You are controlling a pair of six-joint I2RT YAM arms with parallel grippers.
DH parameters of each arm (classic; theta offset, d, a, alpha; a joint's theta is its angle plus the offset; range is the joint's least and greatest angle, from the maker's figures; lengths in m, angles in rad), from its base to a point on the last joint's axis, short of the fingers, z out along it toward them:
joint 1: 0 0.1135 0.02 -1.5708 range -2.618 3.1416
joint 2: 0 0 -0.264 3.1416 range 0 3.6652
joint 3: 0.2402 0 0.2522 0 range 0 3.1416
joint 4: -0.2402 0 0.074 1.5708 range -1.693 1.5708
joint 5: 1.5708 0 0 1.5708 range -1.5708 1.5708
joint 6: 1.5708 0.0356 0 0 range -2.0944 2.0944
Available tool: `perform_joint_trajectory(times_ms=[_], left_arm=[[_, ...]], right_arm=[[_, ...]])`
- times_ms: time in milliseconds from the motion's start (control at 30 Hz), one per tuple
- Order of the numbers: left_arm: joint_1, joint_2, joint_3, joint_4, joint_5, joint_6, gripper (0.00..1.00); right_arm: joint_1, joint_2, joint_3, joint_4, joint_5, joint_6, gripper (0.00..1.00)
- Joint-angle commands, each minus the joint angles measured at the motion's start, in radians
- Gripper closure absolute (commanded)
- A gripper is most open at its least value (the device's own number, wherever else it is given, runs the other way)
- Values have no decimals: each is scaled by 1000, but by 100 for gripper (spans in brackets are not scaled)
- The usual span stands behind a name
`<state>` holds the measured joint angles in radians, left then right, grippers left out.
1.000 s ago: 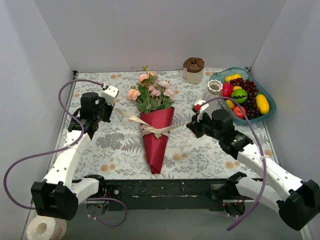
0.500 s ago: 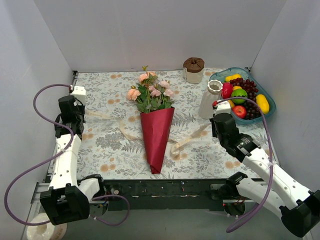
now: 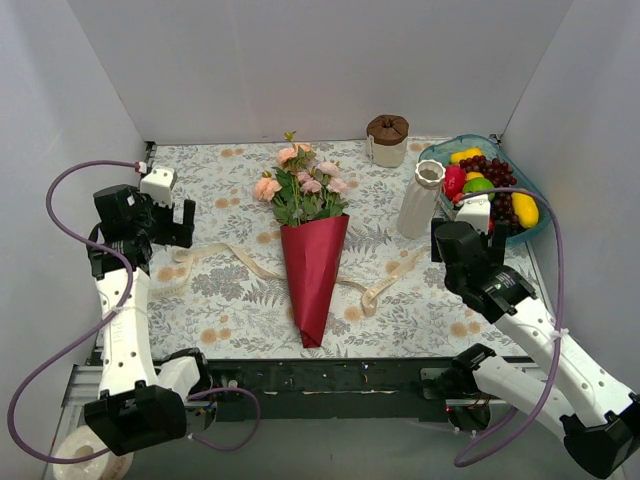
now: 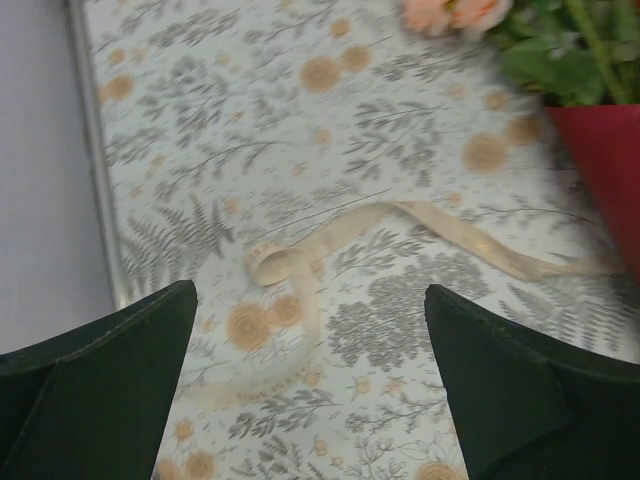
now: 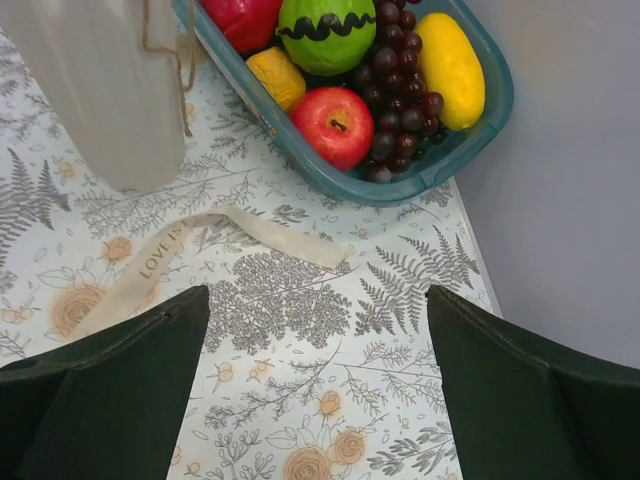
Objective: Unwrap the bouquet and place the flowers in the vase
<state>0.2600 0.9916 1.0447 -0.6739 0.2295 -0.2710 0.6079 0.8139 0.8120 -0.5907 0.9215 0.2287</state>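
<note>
L gripper: jaws wide apart, nothing btwn them. It hangs over the counter nr its left edge, w/ one loose end of the ribbon curled right below. R gripper: also wide open & empty, above the other ribbon end, just in front of the vase and nr the basket of fruit.

Outward: bouquet lies mid-counter btwn the two arms, tip toward the arm bases, flowers toward the back wall. Ribbon is untied. It trails flat on the counter both sides of the red cone and seems to pass under it. Cone is still rolled round the stems. Vase stands upright, right of the flower heads & apart from them; touching the basket or just beside it, can't tell which. Jar w/ lid sits further back, not involved.

Step, as I read it: untying done, unwrapping proper not begun. Next move prob. needs one gripper to pin the cone or lift its overlapping edge while the other peels it open or draws the stems out. Both must come in toward centre first. Risk: a thin edge flat on the counter is hard to pinch, and the ribbon may snag.

Writing: ribbon by the R gripper reads "LOVE IS", rest not legible. No other labels or brands readable.
</note>
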Motion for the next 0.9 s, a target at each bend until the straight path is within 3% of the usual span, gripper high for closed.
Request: perform_joint_trajectory(times_ms=[0,100,133,233,367,533,867], left_arm=[[-5,42,104,-167,562,70,2],[-69,133,136,-151,692,64,2],[-153,166,158,-138,703,50,2],[-328,266,163,-53,651,4,2],[-431,413,187,56,625,-24,2],[-464,636,293,56,671,19,2],[-469,857,425,20,720,133,2]], right_arm=[[-2,-62,96,63,-56,-35,3],[0,-127,111,155,-232,-155,2],[-2,-137,113,167,-274,-176,2],[-2,-163,98,190,-410,-226,5],[-2,-197,43,204,-532,-226,11],[0,-214,-11,201,-605,-201,21],[-2,-205,-39,236,-671,-198,21]])
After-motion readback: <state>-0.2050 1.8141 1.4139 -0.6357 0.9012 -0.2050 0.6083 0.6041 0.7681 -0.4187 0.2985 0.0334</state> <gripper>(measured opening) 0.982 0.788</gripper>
